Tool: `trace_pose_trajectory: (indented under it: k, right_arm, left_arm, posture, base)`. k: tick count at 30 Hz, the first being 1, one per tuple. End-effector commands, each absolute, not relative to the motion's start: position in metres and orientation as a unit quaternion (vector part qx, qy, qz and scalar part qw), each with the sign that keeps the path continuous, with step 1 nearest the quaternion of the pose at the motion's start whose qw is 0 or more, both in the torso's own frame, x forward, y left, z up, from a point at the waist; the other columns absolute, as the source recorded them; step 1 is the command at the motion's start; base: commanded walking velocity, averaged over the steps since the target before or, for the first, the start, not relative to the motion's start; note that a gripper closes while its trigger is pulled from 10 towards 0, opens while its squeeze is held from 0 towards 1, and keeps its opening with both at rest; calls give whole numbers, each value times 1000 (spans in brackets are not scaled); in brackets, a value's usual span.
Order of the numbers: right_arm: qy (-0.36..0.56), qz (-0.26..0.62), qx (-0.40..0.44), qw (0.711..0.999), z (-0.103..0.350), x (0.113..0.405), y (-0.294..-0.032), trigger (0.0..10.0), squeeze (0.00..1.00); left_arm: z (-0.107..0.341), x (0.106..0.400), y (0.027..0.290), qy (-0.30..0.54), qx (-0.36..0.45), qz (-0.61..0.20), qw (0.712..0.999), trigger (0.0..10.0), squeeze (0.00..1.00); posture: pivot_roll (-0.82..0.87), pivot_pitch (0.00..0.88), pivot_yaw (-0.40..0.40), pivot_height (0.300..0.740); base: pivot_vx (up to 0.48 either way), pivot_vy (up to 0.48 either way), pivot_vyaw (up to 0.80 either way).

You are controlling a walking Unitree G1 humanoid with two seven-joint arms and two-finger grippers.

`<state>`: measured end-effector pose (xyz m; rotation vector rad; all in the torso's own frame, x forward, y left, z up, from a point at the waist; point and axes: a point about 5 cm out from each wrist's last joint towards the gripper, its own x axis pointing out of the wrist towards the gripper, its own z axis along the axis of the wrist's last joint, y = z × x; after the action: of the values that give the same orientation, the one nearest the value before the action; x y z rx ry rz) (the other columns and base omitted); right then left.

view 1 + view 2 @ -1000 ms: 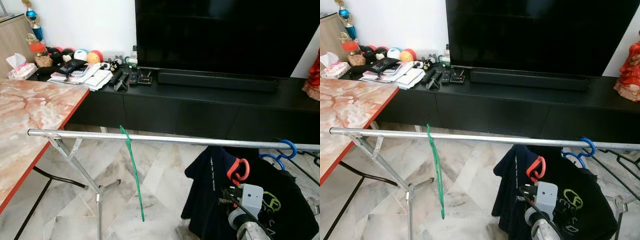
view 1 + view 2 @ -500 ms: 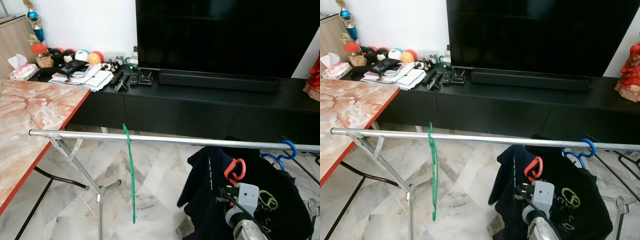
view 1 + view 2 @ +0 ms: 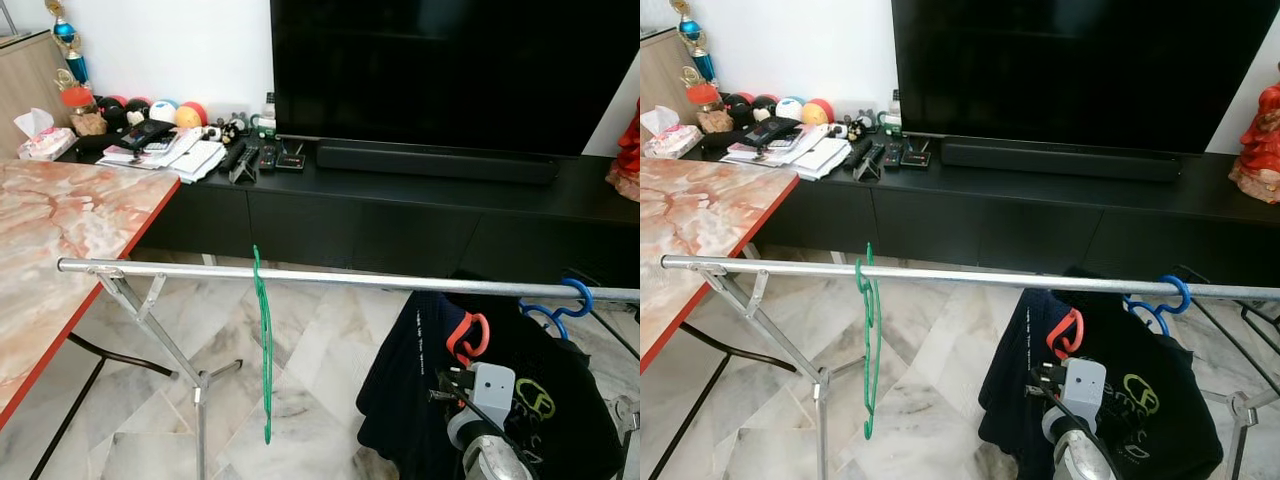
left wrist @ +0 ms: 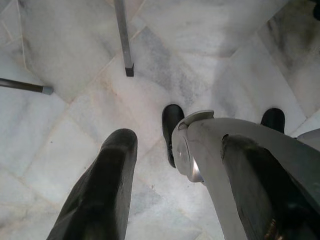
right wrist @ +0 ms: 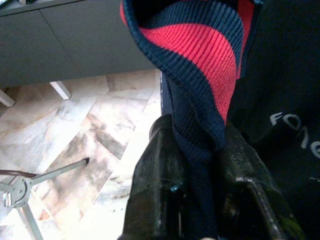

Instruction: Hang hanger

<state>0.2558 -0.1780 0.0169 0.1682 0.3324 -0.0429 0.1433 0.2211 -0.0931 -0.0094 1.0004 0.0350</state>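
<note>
While the head views show the right gripper [image 3: 1040, 375] low against the dark navy shirt with red-lined collar [image 5: 200, 75], its wrist view shows the fingers [image 5: 160, 180] pinched shut on that collar. Left gripper [image 4: 175, 165] fingers are spread over marble floor [image 4: 75, 60]. Farther off, a thin green hanger [image 3: 263, 340] is hooked on the silver metal rail [image 3: 180, 269].

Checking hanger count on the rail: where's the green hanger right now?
In the left eye view the green hanger hangs by its hook on the metal rail, left of centre, well apart from the dark shirt the right gripper grips.
</note>
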Motion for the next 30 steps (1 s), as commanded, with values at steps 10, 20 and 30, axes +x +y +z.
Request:
trace_pose_trajectory:
  k: [10,20,30]
  right_arm:
    - [144,-18,84,986,22,259,-176,10000,0]
    - [143,-16,84,986,23,262,-175,10000,0]
    - [141,-18,84,986,23,264,-175,10000,0]
  left_arm:
    - [-96,136,222,488,-11,24,873,10000,0]
    - [-96,136,221,486,-12,24,873,10000,0]
    - [-95,137,221,485,-14,26,874,10000,0]
  posture:
    - [18,0,-7,740]
    - [22,0,-10,740]
    - [24,0,-14,740]
  base:
    - [-265,0,0]
    - [-264,0,0]
    - [-265,0,0]
